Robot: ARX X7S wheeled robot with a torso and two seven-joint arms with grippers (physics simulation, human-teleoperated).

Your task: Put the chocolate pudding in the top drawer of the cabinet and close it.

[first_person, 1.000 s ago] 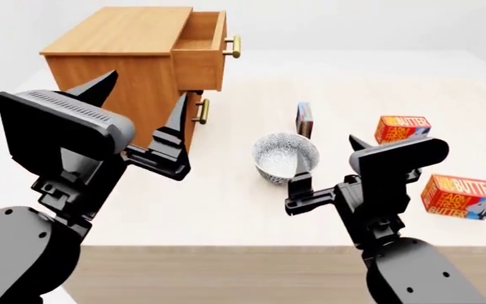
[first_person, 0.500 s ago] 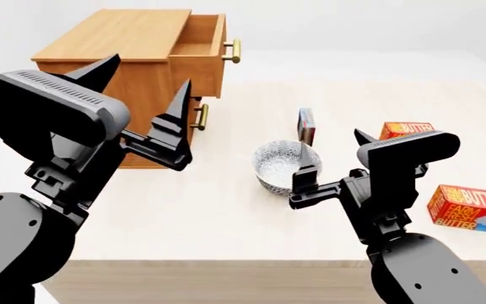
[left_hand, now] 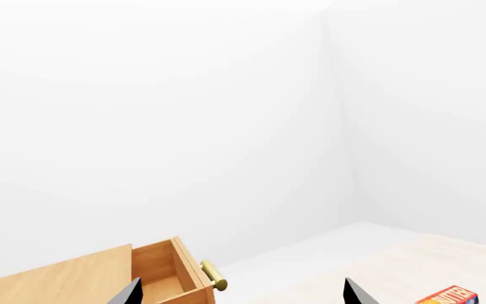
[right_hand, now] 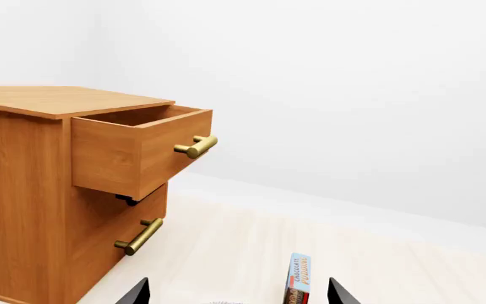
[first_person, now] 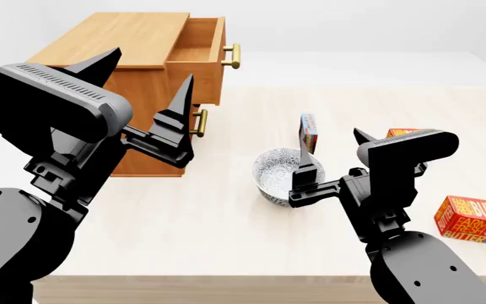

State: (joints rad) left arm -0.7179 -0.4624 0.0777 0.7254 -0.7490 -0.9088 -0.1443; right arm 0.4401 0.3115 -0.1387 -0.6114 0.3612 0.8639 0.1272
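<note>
The chocolate pudding (first_person: 308,133) is a thin blue and red box standing on edge on the table, just behind the bowl; it also shows in the right wrist view (right_hand: 297,279). The cabinet (first_person: 116,44) stands at the back left with its top drawer (first_person: 200,60) pulled open and empty; the drawer shows too in the right wrist view (right_hand: 142,152) and the left wrist view (left_hand: 171,275). My left gripper (first_person: 146,95) is open and empty in front of the cabinet. My right gripper (first_person: 334,155) is open and empty, raised near the bowl, short of the pudding.
A patterned bowl (first_person: 281,174) sits mid-table in front of the pudding. Two orange-red butter boxes lie at the right, one (first_person: 399,133) behind my right gripper, one (first_person: 475,218) near the right edge. The lower drawer (first_person: 197,121) is shut.
The view has shifted, so the cabinet, bowl and boxes sit lower in the picture. Both grippers stay open and empty and hold much the same pose.
</note>
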